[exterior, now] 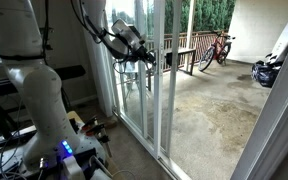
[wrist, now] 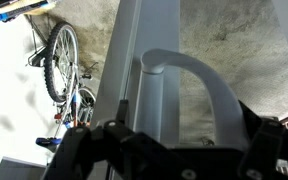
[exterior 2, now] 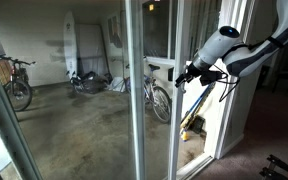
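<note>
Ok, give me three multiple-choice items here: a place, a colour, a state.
1. Where is the gripper? A) at the sliding door's handle B) down by the floor C) at the bicycle wheel
2. What colour is the handle? A) red B) whitish C) black
3. How do the fingers stand? A) shut on the handle B) shut on nothing C) open
Answers: 1 A, the wrist view shows the handle right ahead; 2 B, it looks pale there; 3 C, they stand wide apart.
</note>
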`<state>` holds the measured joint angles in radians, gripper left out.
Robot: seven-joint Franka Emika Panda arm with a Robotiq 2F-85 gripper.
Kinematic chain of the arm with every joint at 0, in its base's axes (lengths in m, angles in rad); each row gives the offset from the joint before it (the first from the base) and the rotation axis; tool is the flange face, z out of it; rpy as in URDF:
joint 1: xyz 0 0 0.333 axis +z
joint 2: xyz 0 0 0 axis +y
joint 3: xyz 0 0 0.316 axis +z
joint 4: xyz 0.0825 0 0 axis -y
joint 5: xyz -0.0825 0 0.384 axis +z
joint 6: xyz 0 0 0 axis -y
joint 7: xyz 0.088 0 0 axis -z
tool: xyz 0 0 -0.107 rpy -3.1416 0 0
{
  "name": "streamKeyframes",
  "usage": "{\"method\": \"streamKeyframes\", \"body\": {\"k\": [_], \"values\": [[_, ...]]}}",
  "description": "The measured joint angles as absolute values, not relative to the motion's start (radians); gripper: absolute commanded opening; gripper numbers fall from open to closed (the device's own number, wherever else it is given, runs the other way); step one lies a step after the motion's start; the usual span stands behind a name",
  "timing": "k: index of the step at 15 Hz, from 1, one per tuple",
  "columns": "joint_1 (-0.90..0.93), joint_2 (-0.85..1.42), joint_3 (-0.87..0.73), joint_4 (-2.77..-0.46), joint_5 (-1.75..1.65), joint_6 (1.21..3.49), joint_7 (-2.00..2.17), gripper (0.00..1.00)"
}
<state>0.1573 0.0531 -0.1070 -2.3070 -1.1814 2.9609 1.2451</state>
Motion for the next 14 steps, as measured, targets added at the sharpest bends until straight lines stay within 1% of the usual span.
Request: {"method": "streamKeyframes", "body": {"k": [14], "values": [[0.158, 0.062, -0.122, -2.310, -1.193, 2.985, 1.306, 1.00]]}}
